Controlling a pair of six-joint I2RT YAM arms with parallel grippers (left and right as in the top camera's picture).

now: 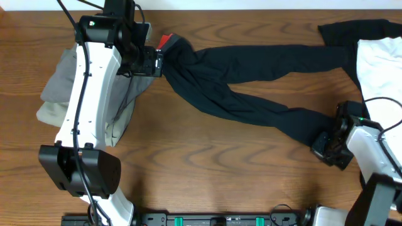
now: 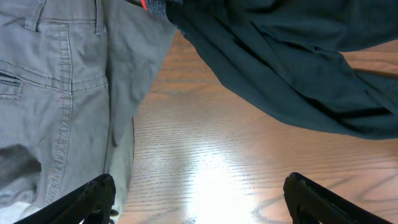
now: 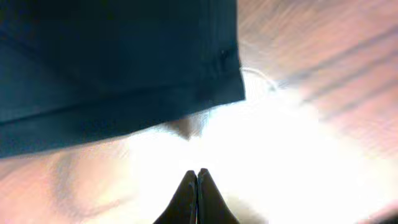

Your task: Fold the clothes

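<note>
Long black trousers (image 1: 245,81) lie spread across the table, legs pointing right and the red-lined waistband (image 1: 165,41) at the left. My left gripper (image 1: 154,63) is open and empty just beside the waistband; in the left wrist view its fingers (image 2: 199,199) sit over bare wood with the trousers (image 2: 292,68) ahead. My right gripper (image 1: 323,145) is shut and empty at the end of the lower trouser leg; in the right wrist view its closed tips (image 3: 197,177) sit just short of the leg hem (image 3: 124,118).
A pile of grey and beige garments (image 1: 59,88) lies under my left arm and shows as grey trousers (image 2: 56,93) in the left wrist view. A black garment (image 1: 352,34) and a white garment (image 1: 380,63) lie at the right edge.
</note>
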